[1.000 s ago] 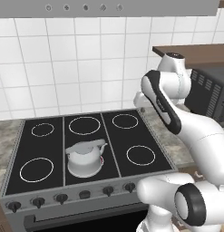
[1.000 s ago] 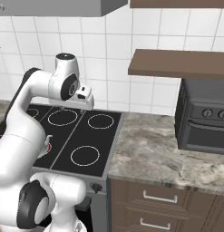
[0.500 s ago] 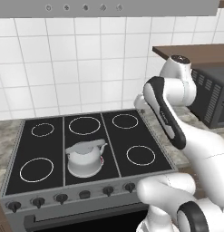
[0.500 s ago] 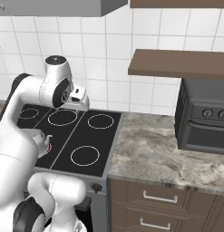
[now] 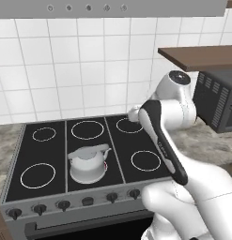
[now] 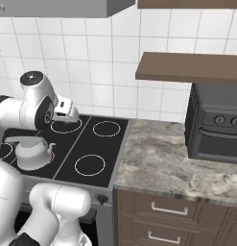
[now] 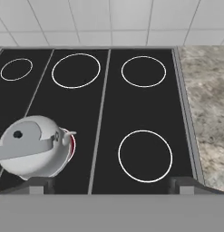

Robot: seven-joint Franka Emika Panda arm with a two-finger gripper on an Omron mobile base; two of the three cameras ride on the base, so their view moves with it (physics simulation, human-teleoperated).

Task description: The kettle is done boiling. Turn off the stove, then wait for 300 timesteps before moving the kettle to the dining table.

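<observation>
Kettle (image 5: 88,163) standing upright on the stove (image 5: 56,152), on the front middle burner, near the front edge and just behind the row of knobs (image 5: 64,205). Spout turned toward the right side of the cooktop, arched handle across the top, a red glow showing at the base on the spout side. Seen again in the right base view (image 6: 31,153), at the left part of the black glass (image 6: 91,144), and in the hand view (image 7: 34,147) at lower left, over the dark surface (image 7: 104,113).

Gripper (image 7: 111,185) raised above the cooktop, looking down on it, empty, jaws spread wide with one dark fingertip (image 7: 38,186) at each lower side of the hand view. Nothing between them; kettle apart from both tips, below and to the left in that view. Hand visible in the right base view as a white block (image 6: 66,109) over the back burners, and in the left base view (image 5: 134,113) above the back right ring.

Other burner rings bare: two at the right, three along the back, one large ring at front left. Marble counter (image 6: 168,158) adjoining the right edge of the stove, with a dark toaster oven (image 6: 215,124) at its far right under a brown shelf (image 6: 187,67). White tiled wall (image 5: 65,70) behind.
</observation>
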